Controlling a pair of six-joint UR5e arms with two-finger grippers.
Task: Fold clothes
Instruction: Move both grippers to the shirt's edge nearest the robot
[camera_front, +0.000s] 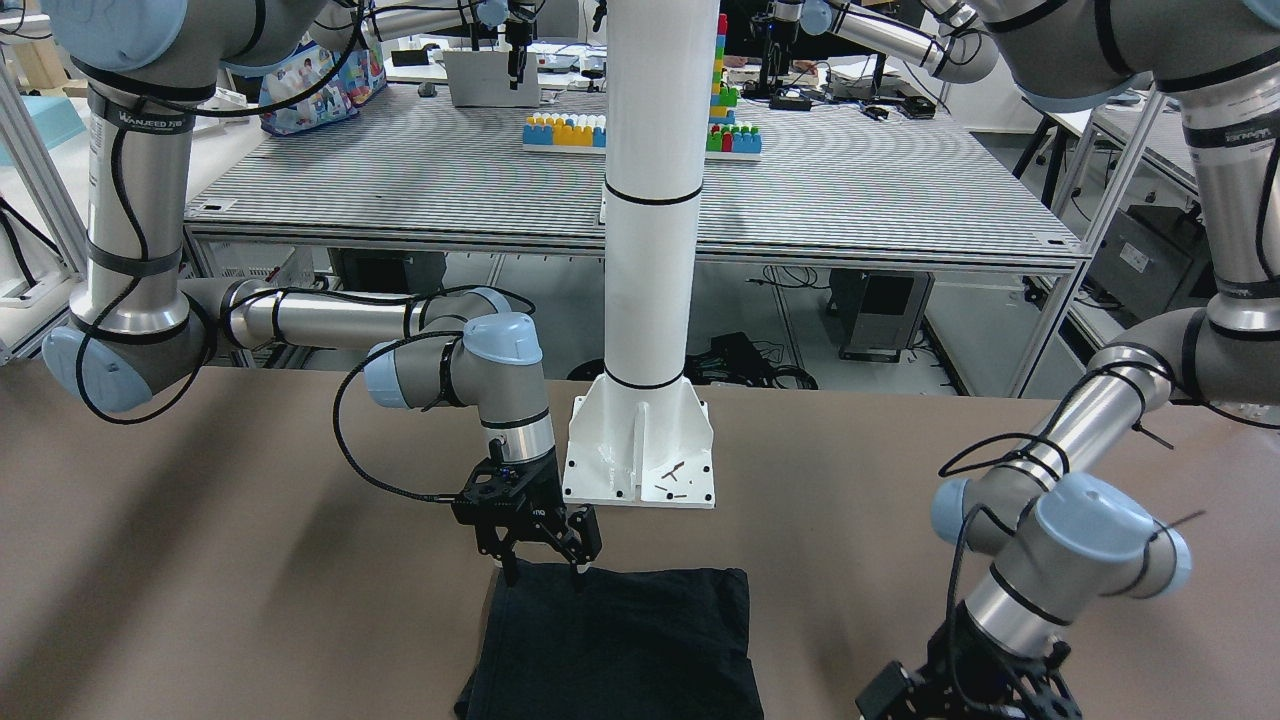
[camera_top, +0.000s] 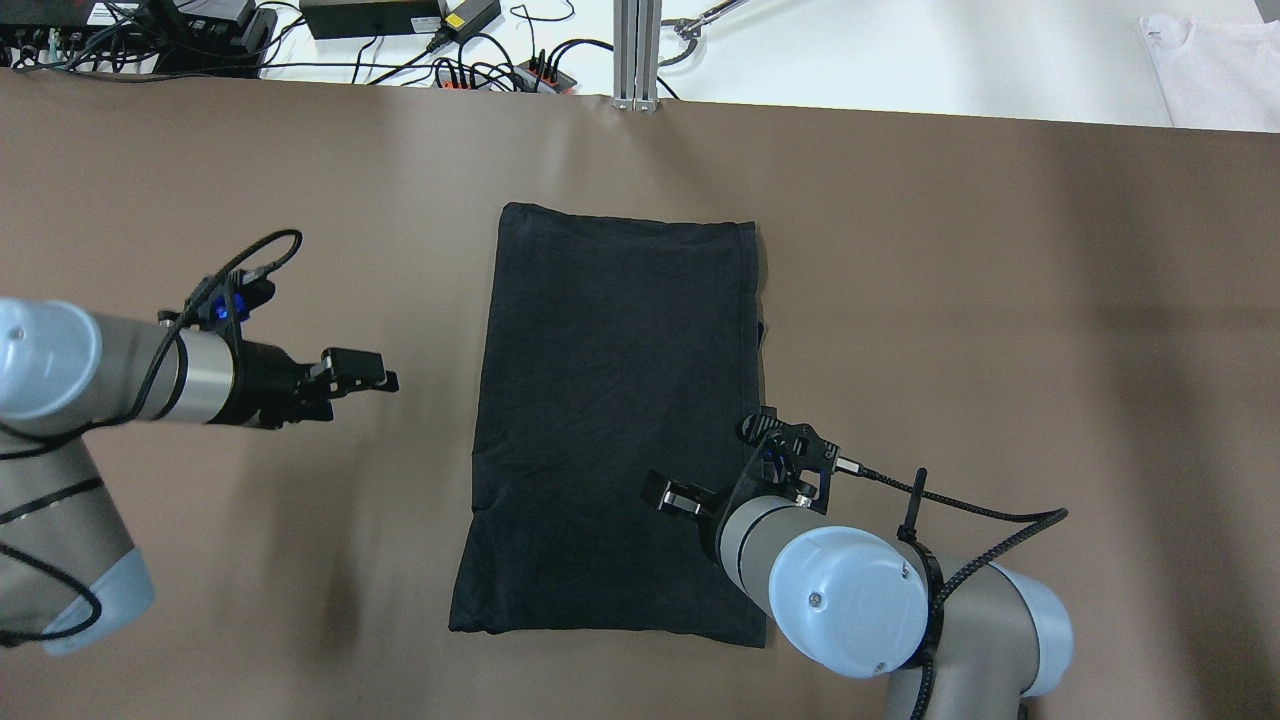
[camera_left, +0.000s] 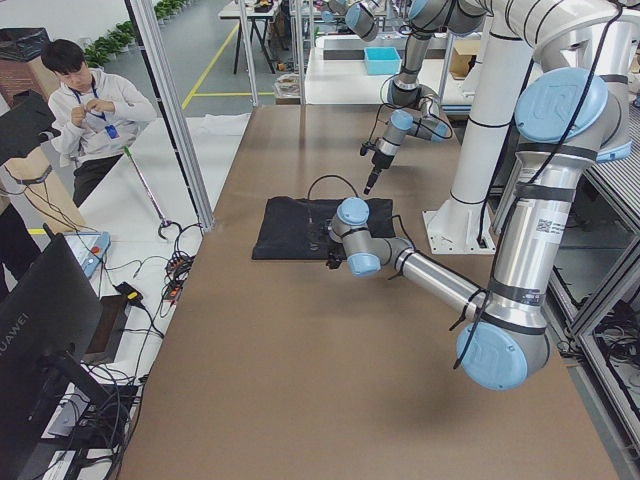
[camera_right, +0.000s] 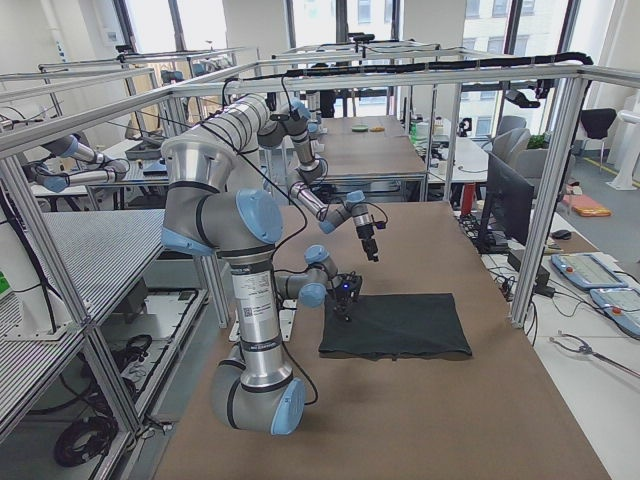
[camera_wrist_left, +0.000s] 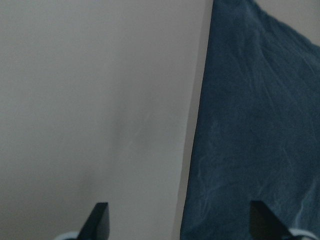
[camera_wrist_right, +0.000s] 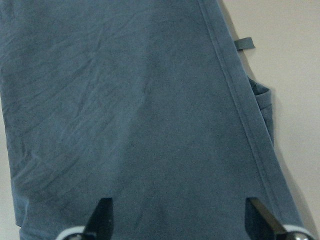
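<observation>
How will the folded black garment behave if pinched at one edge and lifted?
Probably floppy: the black garment lies flat with soft wrinkles, so it should drape from a pinch. Layers show at the hemmed edge, so they may peel apart. Pushed, it would likely bunch rather than slide on the table.

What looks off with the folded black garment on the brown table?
Minor only: the folded black garment isn't square. Its near-left corner flares out, and an under-layer with a small tab pokes past the right hem. No damage visible.
</observation>
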